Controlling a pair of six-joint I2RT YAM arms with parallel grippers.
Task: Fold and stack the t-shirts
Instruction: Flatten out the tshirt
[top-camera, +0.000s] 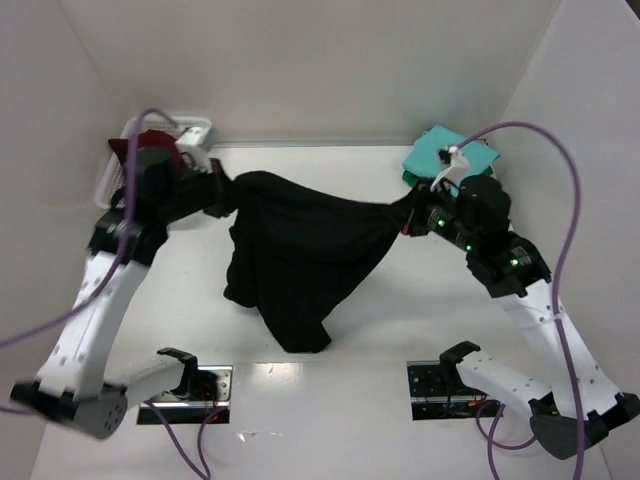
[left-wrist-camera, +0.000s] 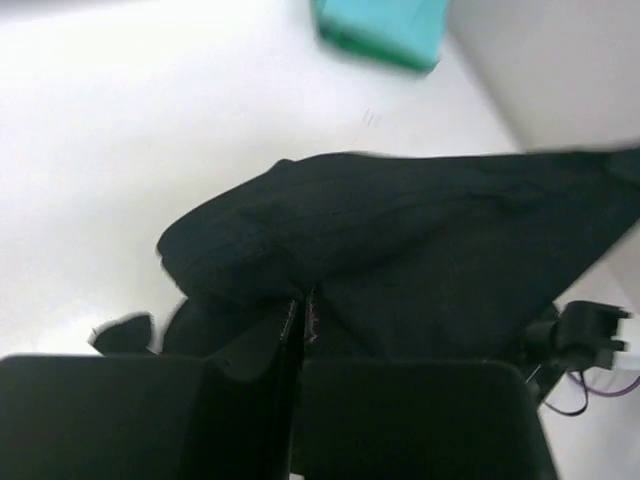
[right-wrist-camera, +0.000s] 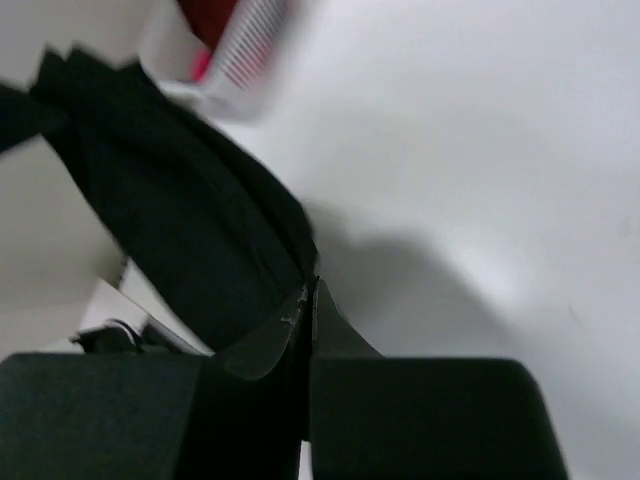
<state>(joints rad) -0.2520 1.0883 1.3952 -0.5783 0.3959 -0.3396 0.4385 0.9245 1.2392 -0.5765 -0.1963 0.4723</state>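
Note:
The large black t-shirt (top-camera: 300, 250) hangs stretched between both grippers above the table's middle, its lower part drooping to a point toward the front. My left gripper (top-camera: 222, 190) is shut on its left edge; in the left wrist view the jaws (left-wrist-camera: 302, 305) pinch black cloth (left-wrist-camera: 420, 230). My right gripper (top-camera: 408, 215) is shut on its right edge; in the right wrist view the jaws (right-wrist-camera: 310, 290) pinch the cloth (right-wrist-camera: 190, 240). A folded teal t-shirt (top-camera: 450, 155) lies at the back right and shows in the left wrist view (left-wrist-camera: 380, 30). A maroon t-shirt (top-camera: 150, 145) lies in the basket.
A white lattice basket (top-camera: 192, 128) stands at the back left, with maroon and pink cloth (right-wrist-camera: 215, 25) seen in the right wrist view. White walls close the back and sides. Two arm bases (top-camera: 190, 380) sit at the near edge.

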